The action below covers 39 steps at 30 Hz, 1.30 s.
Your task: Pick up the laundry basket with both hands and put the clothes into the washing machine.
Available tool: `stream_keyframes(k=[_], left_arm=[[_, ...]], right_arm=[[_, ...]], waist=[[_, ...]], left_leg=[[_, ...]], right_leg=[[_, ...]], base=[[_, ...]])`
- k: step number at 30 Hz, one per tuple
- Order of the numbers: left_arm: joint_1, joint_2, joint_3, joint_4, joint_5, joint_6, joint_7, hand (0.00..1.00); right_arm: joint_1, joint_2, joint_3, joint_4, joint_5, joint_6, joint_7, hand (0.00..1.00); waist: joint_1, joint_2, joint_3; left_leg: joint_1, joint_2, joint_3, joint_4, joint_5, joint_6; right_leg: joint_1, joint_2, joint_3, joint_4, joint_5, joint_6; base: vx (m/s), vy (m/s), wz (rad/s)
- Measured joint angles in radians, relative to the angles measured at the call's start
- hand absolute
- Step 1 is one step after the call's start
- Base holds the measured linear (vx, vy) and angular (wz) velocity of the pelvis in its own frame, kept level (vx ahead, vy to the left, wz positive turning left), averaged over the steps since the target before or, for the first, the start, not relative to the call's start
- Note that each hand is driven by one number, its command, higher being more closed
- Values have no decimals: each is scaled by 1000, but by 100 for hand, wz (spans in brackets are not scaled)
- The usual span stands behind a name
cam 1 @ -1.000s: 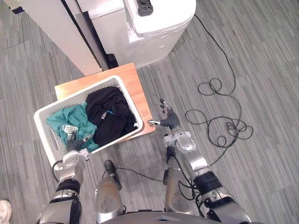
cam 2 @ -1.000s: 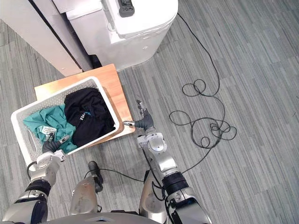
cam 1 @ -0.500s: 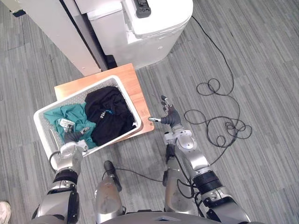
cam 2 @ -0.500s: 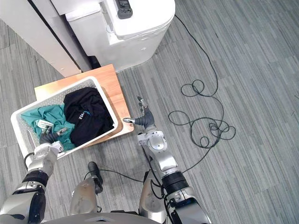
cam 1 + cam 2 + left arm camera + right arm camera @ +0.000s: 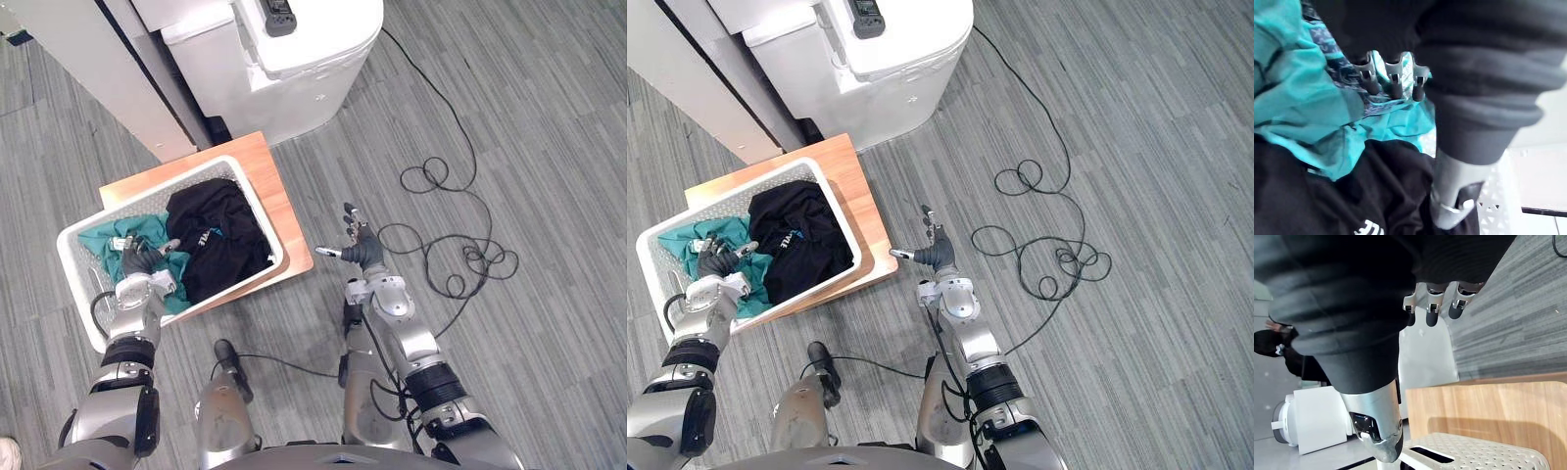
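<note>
Now white laundry basket (image 5: 263, 217) sits on a low wooden board (image 5: 291, 233) on the grey floor (image 5: 549, 127), just in front of the white washing machine (image 5: 294, 59). Basket holds a teal garment (image 5: 96, 240) on its left side and a black garment (image 5: 220, 240) on its right, the two touching. Left hand (image 5: 137, 262) is down inside the basket over the teal garment. Fingers (image 5: 1394, 90) are roughly straight and spread, dark tips touching the teal cloth. Thumb (image 5: 1454, 205) sticks out apart from them over the black garment, and nothing is pinched or wrapped. Right hand (image 5: 361, 251) hangs in the air beside the board's right corner, apart from board and basket. Its fingers (image 5: 1431, 316) are straight and fanned, thumb (image 5: 1376, 426) out to the side, holding nothing and touching nothing. Small dark device (image 5: 277, 15) lies on top of the washing machine.
</note>
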Motion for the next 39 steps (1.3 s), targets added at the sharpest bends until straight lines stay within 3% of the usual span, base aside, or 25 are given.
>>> stream_keyframes(k=[5,11,14,22,33,39], left_arm=[[4,5,-16,-105,-2,-4,-1,0],[31,6,-20,-287,-12,-41,-2,0],[92,4,-33,-361,-27,-55,-4,0],[275,-120,4,-566,-54,-78,-6,0],[414,-227,148,-584,-70,-77,7,0],[430,-234,211,-597,-69,-75,29,0]], right_arm=[[6,-1,-10,-59,0,-4,0,0],[-8,-1,-29,-79,0,-16,1,0],[-4,-1,-31,-81,10,-16,2,0],[-6,-7,-39,-147,11,-28,11,0],[-14,12,-26,-142,-2,-23,12,0],[-70,31,-20,-67,-4,-15,12,0]], waist=[[2,0,-1],[2,0,-8],[2,2,-51],[24,16,-113],[49,56,-154],[60,60,-158]], left_leg=[[1,0,0,2,0,0],[6,0,-5,0,0,0],[7,0,-10,-5,-1,0],[43,-13,-32,-95,52,-4],[76,-29,-63,-215,124,-4],[75,-34,-77,-236,139,-2]], right_leg=[[3,0,0,0,0,0],[22,0,-5,-4,0,1],[32,0,-14,-16,-1,1],[50,-2,-63,-16,-8,-1],[66,-3,-116,-16,-20,-4],[70,-7,-136,-16,-25,-5]], base=[[-7,1,0],[-33,2,2],[-18,7,8],[-9,6,12],[-20,7,10],[-8,3,9]])
